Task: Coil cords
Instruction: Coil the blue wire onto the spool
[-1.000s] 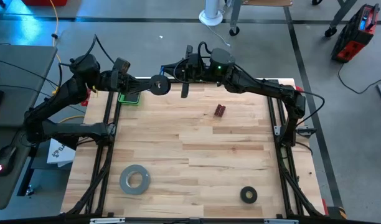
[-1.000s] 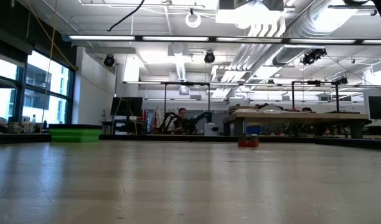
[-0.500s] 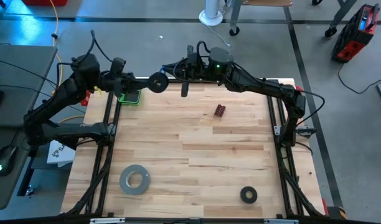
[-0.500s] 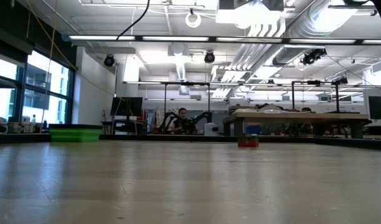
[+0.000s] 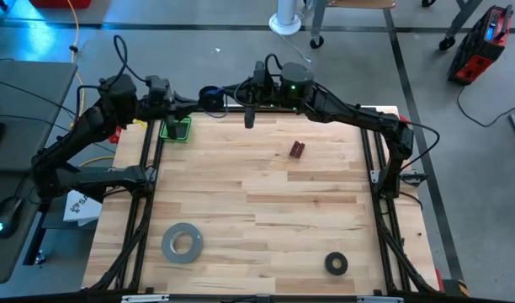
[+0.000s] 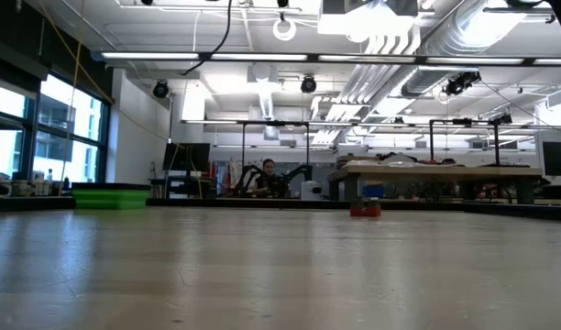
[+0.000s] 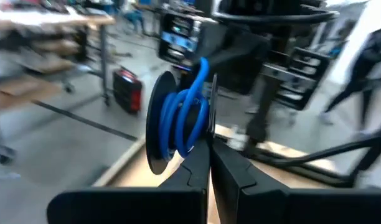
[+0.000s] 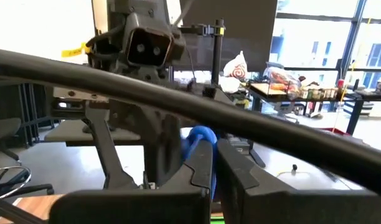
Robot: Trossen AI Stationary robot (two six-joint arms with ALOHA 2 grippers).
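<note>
High view | left hand (image 5: 199,98) clamps spool (image 5: 212,97), shifted back | right hand (image 5: 247,95) pinches blue cord (image 7: 185,109)

grey floor (image 5: 459,168), ceiling lights (image 6: 372,27), windows (image 6: 24,137)

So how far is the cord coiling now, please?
Several loops of the blue cord already sit on the black spool. The left gripper is shut on the spool at the table's far edge; the right gripper is shut on the cord next to it. Both are held in the air. How much cord is left to wind cannot be seen.
</note>
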